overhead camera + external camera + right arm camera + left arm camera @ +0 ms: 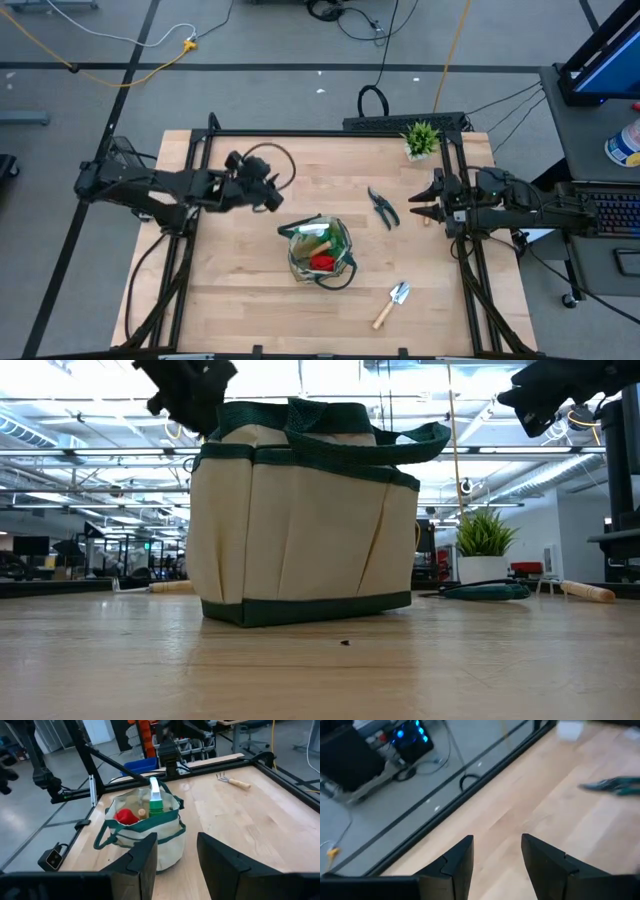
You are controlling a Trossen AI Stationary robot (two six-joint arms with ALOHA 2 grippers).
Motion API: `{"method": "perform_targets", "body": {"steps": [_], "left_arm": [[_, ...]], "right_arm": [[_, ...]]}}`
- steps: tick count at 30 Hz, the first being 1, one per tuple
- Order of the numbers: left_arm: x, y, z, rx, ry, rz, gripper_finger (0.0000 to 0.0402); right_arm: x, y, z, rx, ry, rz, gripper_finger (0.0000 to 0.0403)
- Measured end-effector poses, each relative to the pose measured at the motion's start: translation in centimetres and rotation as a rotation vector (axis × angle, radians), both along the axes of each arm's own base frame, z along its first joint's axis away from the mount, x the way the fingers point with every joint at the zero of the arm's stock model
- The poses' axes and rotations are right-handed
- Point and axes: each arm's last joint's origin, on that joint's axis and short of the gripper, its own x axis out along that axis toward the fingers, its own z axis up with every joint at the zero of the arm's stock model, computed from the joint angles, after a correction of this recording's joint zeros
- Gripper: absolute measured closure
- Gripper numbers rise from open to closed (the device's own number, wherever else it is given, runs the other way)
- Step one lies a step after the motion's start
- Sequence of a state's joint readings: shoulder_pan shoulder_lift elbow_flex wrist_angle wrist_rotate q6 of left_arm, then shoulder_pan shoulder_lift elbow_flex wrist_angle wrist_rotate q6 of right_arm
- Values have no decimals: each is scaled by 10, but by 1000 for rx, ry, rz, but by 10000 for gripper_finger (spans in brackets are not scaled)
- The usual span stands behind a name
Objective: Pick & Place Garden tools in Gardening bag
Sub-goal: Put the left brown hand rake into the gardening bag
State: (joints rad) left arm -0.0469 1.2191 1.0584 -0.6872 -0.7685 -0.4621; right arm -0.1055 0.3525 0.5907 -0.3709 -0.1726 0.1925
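Beige fabric gardening bag [320,252], soft-walled, sits mid-table between both claws. Left gripper [496,851] and right gripper [176,849] hover spread, empty. Pruning shears [382,207], just inboard of the right claw: probably stiff, slick, best taken across the handles.

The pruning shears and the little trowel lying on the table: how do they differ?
The pruning shears are dark all over, while the trowel has a pale wooden handle and a shiny metal blade. The shears lie toward the table's far side, near the potted plant; the trowel lies near the front edge. Both rest flat on the wooden table, outside the gardening bag, and neither is held by a gripper.
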Motion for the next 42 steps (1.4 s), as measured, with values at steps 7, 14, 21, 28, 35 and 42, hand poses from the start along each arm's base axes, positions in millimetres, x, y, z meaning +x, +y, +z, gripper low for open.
{"method": "perform_targets", "body": {"steps": [7, 14, 21, 28, 35, 42], "left_arm": [[-8, 47, -2, -70, 101, 11, 229], [-24, 91, -5, -194, 114, 67, 229], [-41, 116, -14, -276, 138, 138, 229], [-53, 131, -46, -370, 125, 150, 229], [-70, 141, -71, -446, 129, 189, 229], [-88, 165, -75, -456, 110, 281, 229]], "right_arm": [[0, 0, 0, -54, -3, 22, 273], [0, 0, 0, -78, -5, 28, 273], [0, 0, 0, -46, -2, 22, 273], [6, 1, -8, -57, -76, 54, 273], [13, 2, -46, 35, -169, 115, 273], [9, 2, -60, 58, -246, 114, 273]]}}
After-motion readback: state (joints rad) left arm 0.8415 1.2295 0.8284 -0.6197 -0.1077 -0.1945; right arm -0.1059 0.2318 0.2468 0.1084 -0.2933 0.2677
